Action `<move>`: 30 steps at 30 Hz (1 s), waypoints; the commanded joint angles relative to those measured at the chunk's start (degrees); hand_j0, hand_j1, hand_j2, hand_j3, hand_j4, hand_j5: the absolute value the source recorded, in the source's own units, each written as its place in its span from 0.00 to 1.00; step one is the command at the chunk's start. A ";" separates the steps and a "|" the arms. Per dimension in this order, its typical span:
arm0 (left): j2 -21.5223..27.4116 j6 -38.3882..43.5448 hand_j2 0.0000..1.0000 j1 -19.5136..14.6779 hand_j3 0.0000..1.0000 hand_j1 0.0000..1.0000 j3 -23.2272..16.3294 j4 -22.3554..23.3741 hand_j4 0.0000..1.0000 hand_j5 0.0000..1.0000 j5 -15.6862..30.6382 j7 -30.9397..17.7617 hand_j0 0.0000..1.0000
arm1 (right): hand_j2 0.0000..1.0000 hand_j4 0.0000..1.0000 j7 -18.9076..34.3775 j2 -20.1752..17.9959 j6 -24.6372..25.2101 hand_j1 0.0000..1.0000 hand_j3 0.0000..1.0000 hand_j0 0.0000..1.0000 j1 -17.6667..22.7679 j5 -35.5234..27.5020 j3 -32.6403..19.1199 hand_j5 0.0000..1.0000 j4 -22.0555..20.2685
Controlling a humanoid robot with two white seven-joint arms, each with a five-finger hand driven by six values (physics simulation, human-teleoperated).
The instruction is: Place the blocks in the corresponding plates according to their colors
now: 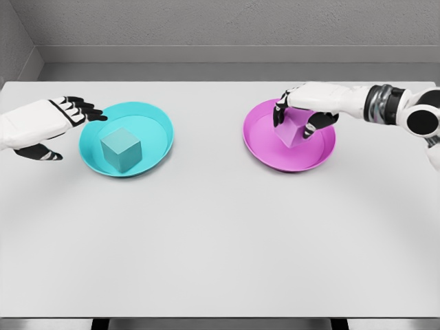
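Right hand [297,118] is clamped on the magenta block [291,129] over the magenta plate [265,148]. Lower until seated, then part fingers evenly. Left hand [58,120] rests apart-fingered beside the cyan plate [157,120].

Head camera looks down across the table [220,240].

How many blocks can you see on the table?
2. A teal block sits in the teal plate on the left; a pink block is over the pink plate on the right, gripped by the right robot hand. None appears hidden.
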 commanded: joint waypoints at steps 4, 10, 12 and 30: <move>0.22 0.09 1.00 0.00 1.00 1.00 0.09 -0.28 1.00 1.00 0.34 0.02 1.00 | 1.00 1.00 -0.03 0.61 3.81 1.00 1.00 1.00 0.00 -0.36 -0.09 1.00 0.77; 0.31 0.09 1.00 0.44 1.00 1.00 0.88 -0.28 1.00 1.00 0.34 0.02 1.00 | 1.00 1.00 -0.03 0.52 3.72 1.00 1.00 1.00 0.09 -0.36 -0.18 1.00 -0.72; 0.31 0.09 1.00 0.44 1.00 1.00 0.97 -0.28 1.00 1.00 0.34 -0.07 1.00 | 1.00 1.00 -0.03 0.43 3.72 1.00 1.00 1.00 0.09 -0.36 -0.27 1.00 -0.81; 1.80 0.09 1.00 0.97 1.00 1.00 1.05 -0.37 1.00 1.00 0.34 -0.07 1.00 | 1.00 1.00 -0.03 -15.13 -10.10 1.00 1.00 1.00 25.14 -3.17 -26.37 1.00 -19.62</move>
